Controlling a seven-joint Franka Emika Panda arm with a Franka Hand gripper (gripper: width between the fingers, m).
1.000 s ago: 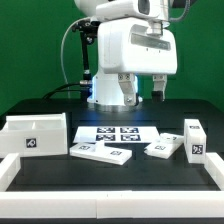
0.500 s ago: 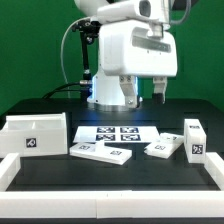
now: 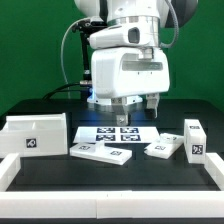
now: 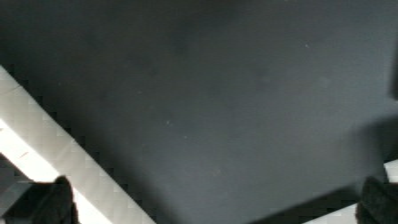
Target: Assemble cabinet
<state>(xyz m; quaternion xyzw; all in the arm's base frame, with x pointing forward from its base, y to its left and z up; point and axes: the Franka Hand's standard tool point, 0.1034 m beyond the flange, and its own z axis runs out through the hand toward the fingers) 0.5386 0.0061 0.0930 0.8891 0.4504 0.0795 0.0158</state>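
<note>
Gripper (image 3: 136, 108) hangs over the table (image 3: 120, 176), jaws wide open, holding nothing.
If I drop down crooked, I could knock the panel (image 3: 100, 151) away.

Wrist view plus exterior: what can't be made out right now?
- Wrist view: fingertips cut off by the frame edge; white strip blurred, unidentifiable; only a corner of a cabinet part in frame.
- Exterior view: tags on the panels too small to read; box shell inside hidden by its own walls; whatever lies behind the arm is hidden by it.
</note>
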